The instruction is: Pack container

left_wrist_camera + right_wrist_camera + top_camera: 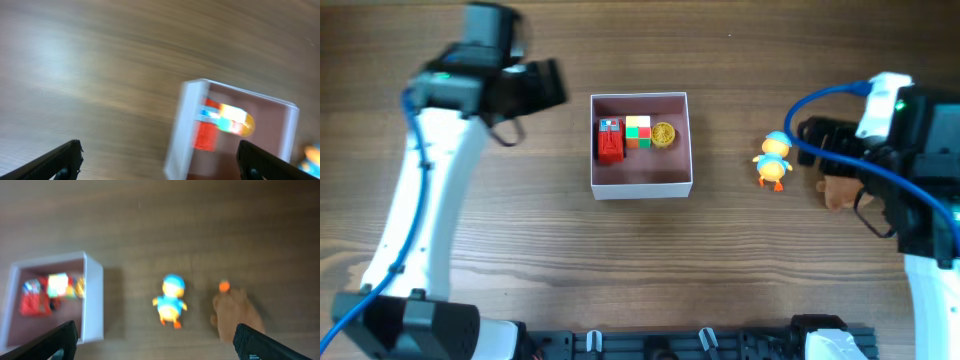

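Observation:
The container (641, 184) is a square white-walled box with a dusty-pink inside at the table's middle. It holds a red toy (610, 141), a colourful cube (638, 131) and a gold round piece (663, 134). A yellow duck toy with a blue cap (773, 160) and a brown toy (836, 192) lie to its right. My left gripper (157, 162) is open and empty, left of the container (185, 130). My right gripper (155, 342) is open and empty, above the duck (171, 301) and brown toy (237, 311); the container (92, 300) shows at left.
The wooden table (520, 230) surrounds the box. A blue cable (820, 100) loops from the right arm over the table near the duck. A black rail (700, 345) runs along the front edge.

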Robot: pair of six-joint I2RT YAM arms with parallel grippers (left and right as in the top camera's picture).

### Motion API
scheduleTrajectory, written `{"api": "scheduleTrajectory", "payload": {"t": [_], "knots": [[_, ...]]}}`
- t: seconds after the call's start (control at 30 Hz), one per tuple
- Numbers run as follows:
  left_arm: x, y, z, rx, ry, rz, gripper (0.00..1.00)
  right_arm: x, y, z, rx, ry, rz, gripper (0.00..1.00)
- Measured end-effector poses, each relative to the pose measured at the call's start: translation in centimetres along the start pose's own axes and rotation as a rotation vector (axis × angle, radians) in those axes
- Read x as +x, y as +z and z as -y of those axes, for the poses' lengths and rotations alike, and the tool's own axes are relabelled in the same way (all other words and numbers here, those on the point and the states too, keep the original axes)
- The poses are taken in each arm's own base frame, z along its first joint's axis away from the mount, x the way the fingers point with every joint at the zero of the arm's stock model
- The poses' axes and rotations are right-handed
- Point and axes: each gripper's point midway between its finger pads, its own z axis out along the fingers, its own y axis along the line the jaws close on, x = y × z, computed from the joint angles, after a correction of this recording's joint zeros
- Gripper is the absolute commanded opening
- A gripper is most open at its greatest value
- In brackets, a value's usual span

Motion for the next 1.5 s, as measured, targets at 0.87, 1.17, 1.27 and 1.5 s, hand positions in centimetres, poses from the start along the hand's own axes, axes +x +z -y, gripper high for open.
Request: {"api": "scheduleTrajectory", "payload": {"t": [0.87, 1.17, 1.27, 1.5], "knots": [[-0.6, -0.3, -6.3, -0.07, -0.174, -0.041, 1.0, 14.8, 24.7, 2.4, 0.118, 0.137, -0.672, 1.0], [-0.6, -0.3, -6.3, -0.07, -0.174, -0.041, 1.0, 15.9, 25.3, 2.4, 0.094, 0.093, -0.693, 0.99], [-0.6, -0.3, -6.3, -0.07, -0.174, -0.041, 1.0, 15.9, 25.3, 2.4, 0.089, 0.079, -0.693, 1.0], [-0.6, -0.3, -6.3, -0.07, -0.174, -0.041, 1.0, 16.4, 25.6, 2.5, 0.083, 0.055, -0.71, 1.0]]}}
